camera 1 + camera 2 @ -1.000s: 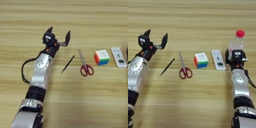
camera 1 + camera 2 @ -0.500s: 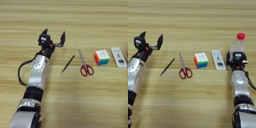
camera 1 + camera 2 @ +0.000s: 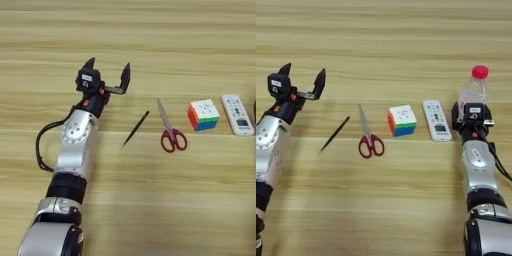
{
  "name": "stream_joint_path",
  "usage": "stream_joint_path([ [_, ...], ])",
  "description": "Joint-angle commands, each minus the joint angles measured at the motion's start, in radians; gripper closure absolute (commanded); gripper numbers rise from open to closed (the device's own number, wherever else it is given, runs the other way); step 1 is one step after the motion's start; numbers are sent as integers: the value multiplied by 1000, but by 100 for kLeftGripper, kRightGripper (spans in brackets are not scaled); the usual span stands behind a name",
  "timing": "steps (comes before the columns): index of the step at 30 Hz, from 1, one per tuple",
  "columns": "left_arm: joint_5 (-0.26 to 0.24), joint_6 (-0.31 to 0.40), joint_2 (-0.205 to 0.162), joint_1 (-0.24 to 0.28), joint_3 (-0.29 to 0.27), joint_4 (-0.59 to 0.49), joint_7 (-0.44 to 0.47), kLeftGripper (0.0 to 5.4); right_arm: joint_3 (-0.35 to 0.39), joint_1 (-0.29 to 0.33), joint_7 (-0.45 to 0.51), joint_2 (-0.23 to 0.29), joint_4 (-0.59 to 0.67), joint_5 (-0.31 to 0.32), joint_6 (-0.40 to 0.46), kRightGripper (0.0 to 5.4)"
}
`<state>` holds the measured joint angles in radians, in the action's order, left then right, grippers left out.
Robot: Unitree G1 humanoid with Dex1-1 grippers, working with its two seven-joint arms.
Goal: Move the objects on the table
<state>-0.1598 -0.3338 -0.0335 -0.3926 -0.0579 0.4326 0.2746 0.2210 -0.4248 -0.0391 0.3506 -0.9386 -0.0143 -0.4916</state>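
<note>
We saw the counter [image 3: 406,30], broad pale wood, carrying a row of small things. Largest was the clear bottle [image 3: 474,90] with its red cap, upright at the far right; our right tool [image 3: 472,111] sat right against its lower body, but whether its fingers were clamped on it or merely beside it we could not tell. We judged the bottle light, smooth and easy to tip, best taken around its middle. Just left of it lay the white remote [image 3: 436,119], flat and stiff, best pinched across its narrow width. Next came the puzzle cube [image 3: 402,120], rigid and blocky, to be gripped on opposite faces. The red-handled scissors [image 3: 369,137] lay with blades closed, pointing away; we judged the handle loops the safer hold. The thin black stick [image 3: 135,129] lay slanted, low and hard to pinch. Our left tool [image 3: 106,78] hovered above the counter beyond the stick, fingers spread wide, holding nothing. The things lay apart, with nothing between the left tool and the stick.
</note>
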Motion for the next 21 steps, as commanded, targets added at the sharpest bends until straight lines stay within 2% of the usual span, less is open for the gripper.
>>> stream_joint_path([
  [1,4,-6,-3,-13,-2,10,-2,0,-10,-16,-4,6,5,-7,-7,184],
  [12,5,-6,0,-16,0,17,-2,0,-12,-14,-5,8,5,0,-3,62],
  [15,4,-5,0,-17,0,19,-1,0,-11,-14,-5,8,5,2,-2,10],
  [21,3,-5,0,-18,0,22,0,0,-9,-15,-4,9,4,6,-1,3],
])
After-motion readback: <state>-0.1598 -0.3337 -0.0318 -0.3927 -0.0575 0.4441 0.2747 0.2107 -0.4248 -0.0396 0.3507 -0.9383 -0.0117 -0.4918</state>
